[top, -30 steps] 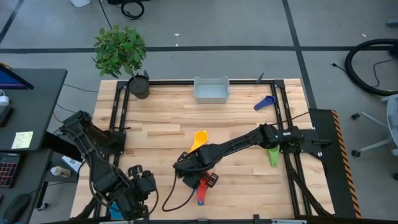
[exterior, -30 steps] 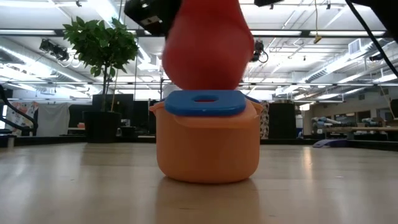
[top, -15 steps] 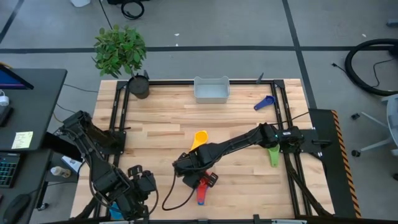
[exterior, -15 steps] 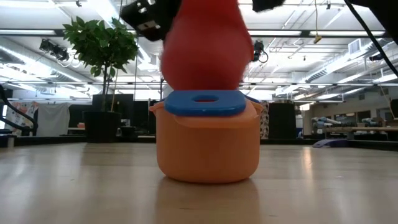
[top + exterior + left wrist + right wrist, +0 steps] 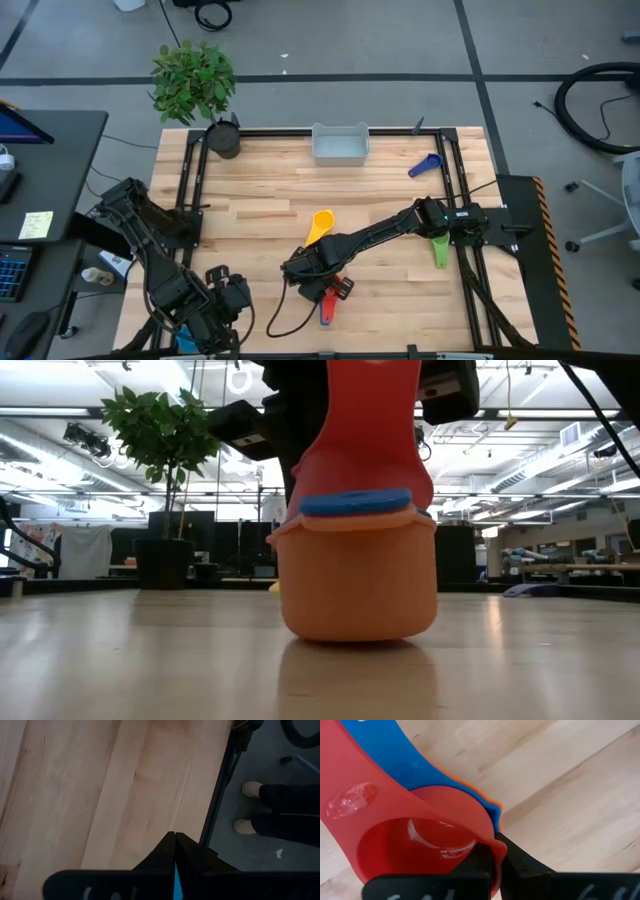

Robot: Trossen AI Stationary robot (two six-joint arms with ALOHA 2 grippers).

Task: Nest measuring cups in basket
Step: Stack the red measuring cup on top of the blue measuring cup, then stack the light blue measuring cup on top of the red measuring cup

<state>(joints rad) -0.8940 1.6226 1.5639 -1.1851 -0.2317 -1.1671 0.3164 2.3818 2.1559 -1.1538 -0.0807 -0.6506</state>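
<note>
Red measuring cup (image 5: pixel 395 827) is pinched by its rim in the right claw (image 5: pixel 312 283) at 6 o'clock on the counter (image 5: pixel 260 195), set over the nested blue cup (image 5: pixel 355 502) and orange cup (image 5: pixel 358 585). Toward 7 o'clock the left claw (image 5: pixel 175 851) is kept closed on nothing. Farther off, the yellow cup (image 5: pixel 319 223) is seen at centre, the green cup (image 5: pixel 439 250) at 3 o'clock, and the basket (image 5: pixel 340 144) at 12 o'clock.

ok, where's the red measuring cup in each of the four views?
High view: red measuring cup at the near-centre table edge, under the right gripper.
Low view: centre, red cup tilted into the orange cup.
Left wrist view: not in it; bare table, floor, a person's legs and the shut left gripper.
Right wrist view: fills the left half, rim pinched in the gripper.
Shared landmark: the blue cup handle under the red cup.
</note>
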